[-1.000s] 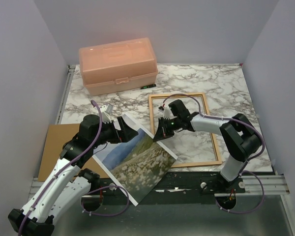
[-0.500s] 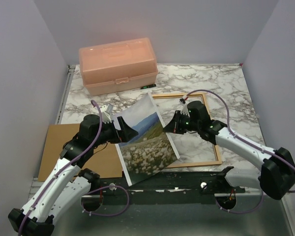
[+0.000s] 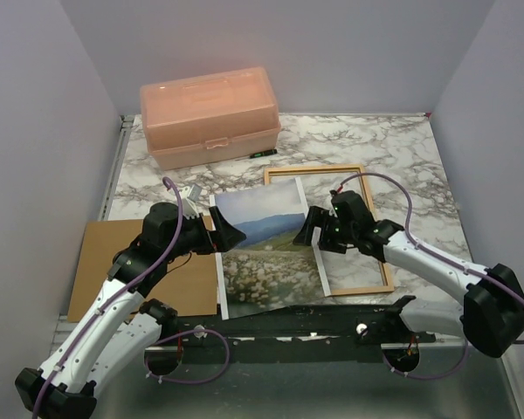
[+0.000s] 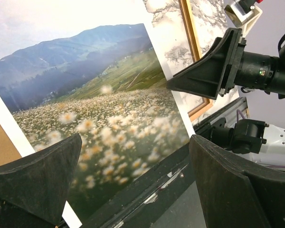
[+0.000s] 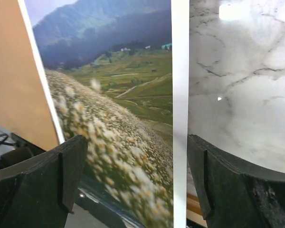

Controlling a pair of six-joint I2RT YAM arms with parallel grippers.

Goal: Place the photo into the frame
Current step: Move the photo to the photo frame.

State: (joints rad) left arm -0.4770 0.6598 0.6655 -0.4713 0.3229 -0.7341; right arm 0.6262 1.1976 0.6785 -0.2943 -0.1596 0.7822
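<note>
The photo [image 3: 266,253] lies face up over the 9 o'clock rail of the frame [image 3: 323,168]
The left end effector [image 3: 225,236] and right end effector [image 3: 313,231] are spread wide at its sides

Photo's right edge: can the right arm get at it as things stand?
Probably yes. The right arm's open fingers hang right over that edge of the photo, which lies across the frame's left side; nothing stands between them.

Marble table [image 3: 402,148] with frame [image 3: 332,167], box [image 3: 208,116], board [image 3: 105,262]
</note>
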